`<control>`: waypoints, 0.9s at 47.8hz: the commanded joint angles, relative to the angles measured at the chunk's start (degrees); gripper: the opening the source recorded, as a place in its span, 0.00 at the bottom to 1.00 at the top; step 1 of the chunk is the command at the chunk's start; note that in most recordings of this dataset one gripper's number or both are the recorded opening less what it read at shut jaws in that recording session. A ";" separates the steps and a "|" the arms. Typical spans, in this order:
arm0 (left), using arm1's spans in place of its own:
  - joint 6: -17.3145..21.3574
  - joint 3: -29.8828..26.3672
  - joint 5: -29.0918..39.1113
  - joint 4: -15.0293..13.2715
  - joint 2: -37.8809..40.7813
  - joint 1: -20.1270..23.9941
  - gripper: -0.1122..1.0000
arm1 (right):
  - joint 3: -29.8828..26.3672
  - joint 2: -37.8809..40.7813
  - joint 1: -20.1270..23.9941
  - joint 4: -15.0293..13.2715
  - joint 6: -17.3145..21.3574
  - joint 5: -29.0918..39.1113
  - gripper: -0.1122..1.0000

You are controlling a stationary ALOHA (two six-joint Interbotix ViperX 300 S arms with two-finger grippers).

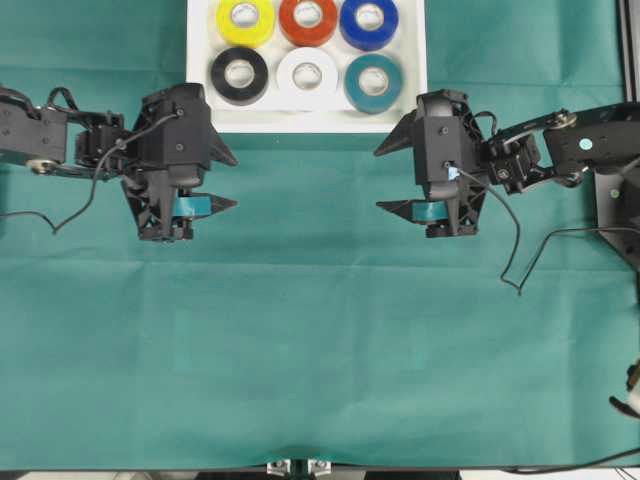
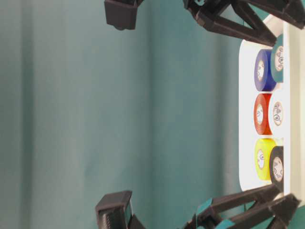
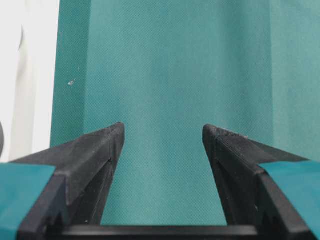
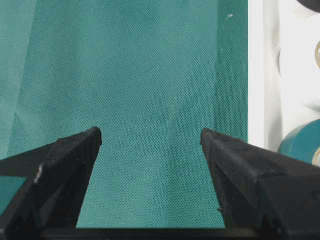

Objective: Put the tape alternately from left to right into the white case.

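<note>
You'll find all six rolls of tape (image 1: 308,77) sitting inside the white case (image 1: 200,70) at top centre. Your left hand (image 1: 224,179) and right hand (image 1: 389,178) gape wide, empty, over the green worktop (image 1: 320,340).

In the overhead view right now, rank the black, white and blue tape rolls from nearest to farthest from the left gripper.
From the left gripper:
1. Black roll, near-left corner of the white case.
2. White roll, middle of the near row.
3. Blue roll, far-right corner.
</note>
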 commanded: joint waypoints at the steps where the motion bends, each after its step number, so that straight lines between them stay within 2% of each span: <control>1: 0.00 0.09 -0.44 0.00 -2.29 -0.18 0.97 | -0.44 -1.67 0.09 0.09 0.00 -0.18 0.88; 25: 0.44 2.02 -0.53 0.09 -5.45 -0.18 0.97 | 3.78 -9.14 0.09 0.09 0.00 -0.18 0.88; 43: 0.35 6.68 -0.62 0.09 -10.99 -0.09 0.97 | 9.49 -17.58 0.09 0.09 0.00 -0.44 0.88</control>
